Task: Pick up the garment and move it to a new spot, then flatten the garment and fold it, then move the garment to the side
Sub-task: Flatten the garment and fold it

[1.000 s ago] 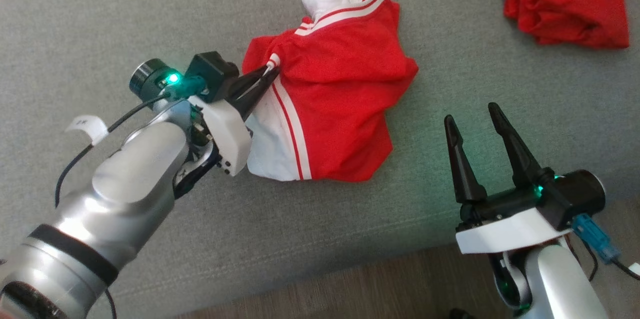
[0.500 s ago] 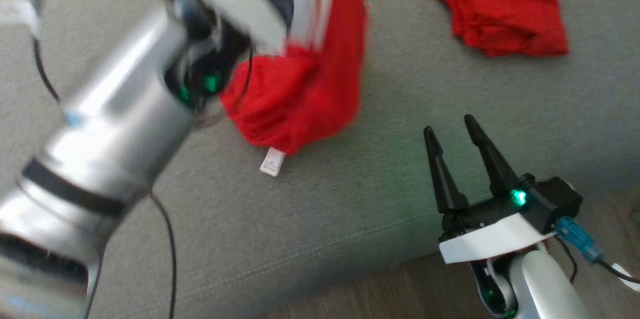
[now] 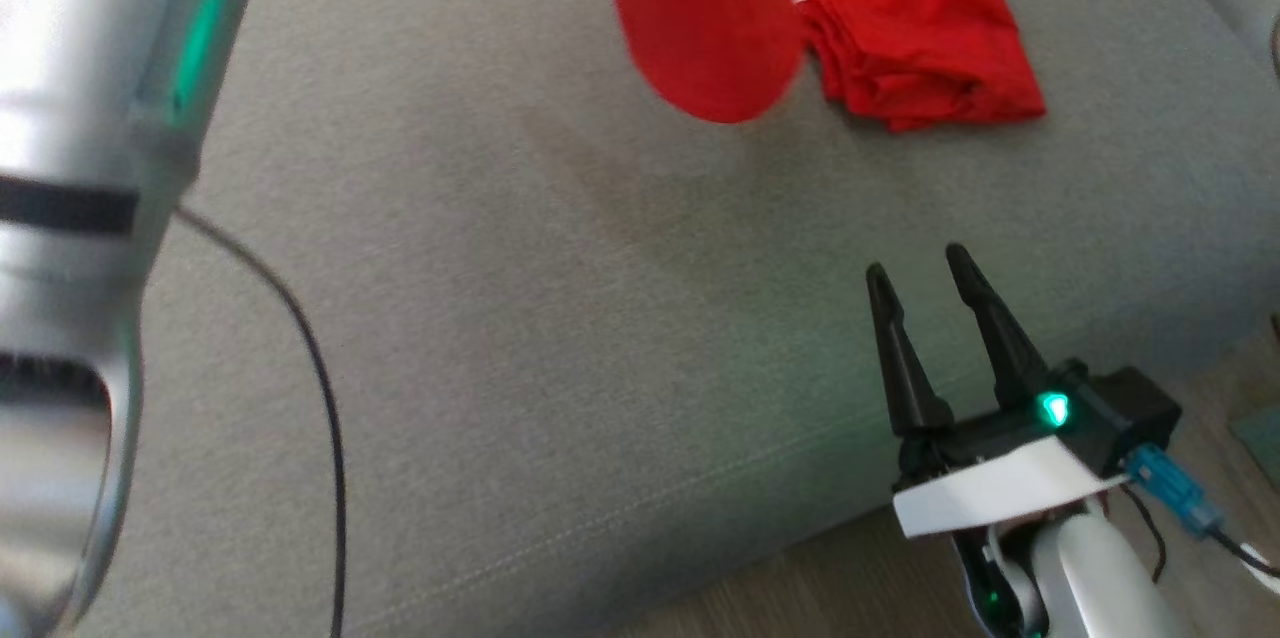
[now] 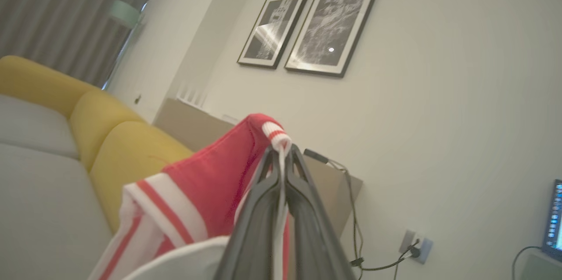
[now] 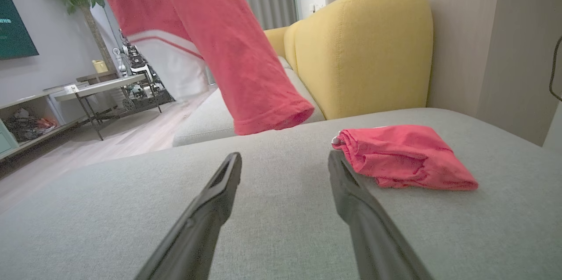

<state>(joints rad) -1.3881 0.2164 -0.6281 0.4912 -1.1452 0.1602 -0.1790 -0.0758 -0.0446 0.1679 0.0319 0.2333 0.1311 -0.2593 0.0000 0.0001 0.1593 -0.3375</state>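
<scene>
A soft red garment [image 3: 700, 28] with white striped trim hangs clear of the grey woven sofa cushion [image 3: 500, 318], its rounded lower end at the upper centre of the head view. In the left wrist view, the left gripper [image 4: 281, 150] presses its 2 long, dark, tapered fingers together on a white-and-red ribbed band of the garment at mid-frame. The cloth drapes away to the lower left of the jaws. The right gripper [image 3: 915, 263], at the lower right of the head view, holds its fingers spread with nothing between them, over the cushion's front edge. A second red garment [image 3: 920, 38] lies folded on the cushion at the upper right, near a smooth yellow backrest [image 5: 360, 52].
</scene>
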